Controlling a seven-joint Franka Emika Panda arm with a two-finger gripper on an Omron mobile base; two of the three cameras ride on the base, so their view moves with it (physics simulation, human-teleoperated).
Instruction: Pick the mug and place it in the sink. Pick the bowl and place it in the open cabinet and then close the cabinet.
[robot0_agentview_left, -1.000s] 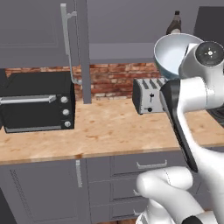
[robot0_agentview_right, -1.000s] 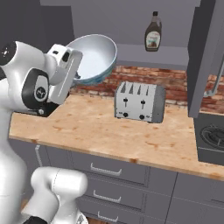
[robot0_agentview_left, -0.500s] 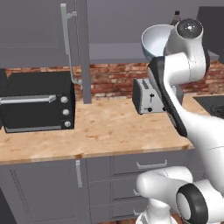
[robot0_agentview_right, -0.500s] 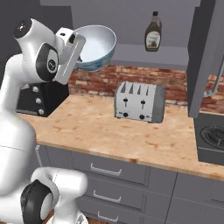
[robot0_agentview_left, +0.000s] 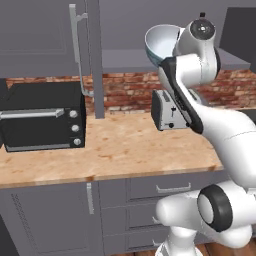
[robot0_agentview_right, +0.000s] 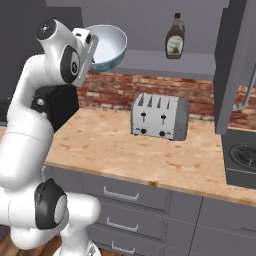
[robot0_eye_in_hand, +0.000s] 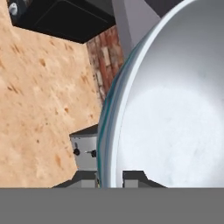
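The large white bowl (robot0_agentview_left: 161, 42) with a blue-green outside is held high, level with the open cabinet's grey shelf (robot0_agentview_left: 125, 59), and tilted on its side. My gripper (robot0_agentview_right: 90, 47) is shut on the bowl's rim. In the hand view the bowl (robot0_eye_in_hand: 175, 100) takes up the right half, and its rim runs down between my fingertips (robot0_eye_in_hand: 109, 177). The cabinet's open door (robot0_agentview_left: 94, 55) with its long bar handle (robot0_agentview_left: 75, 45) stands left of the bowl. The bowl (robot0_agentview_right: 107, 45) hangs just in front of the shelf (robot0_agentview_right: 150, 62). The mug and the sink are out of view.
A silver toaster (robot0_agentview_left: 167, 110) stands on the wooden counter (robot0_agentview_left: 120, 150) below the bowl. A black toaster oven (robot0_agentview_left: 42, 117) sits at the left. A syrup bottle (robot0_agentview_right: 175, 36) stands on the shelf. The other open door (robot0_agentview_right: 232, 65) and a stove (robot0_agentview_right: 242, 157) are at the right.
The arm has raised the bowl and swung it left in the left base view, from beside the toaster up to the height of the cabinet shelf.
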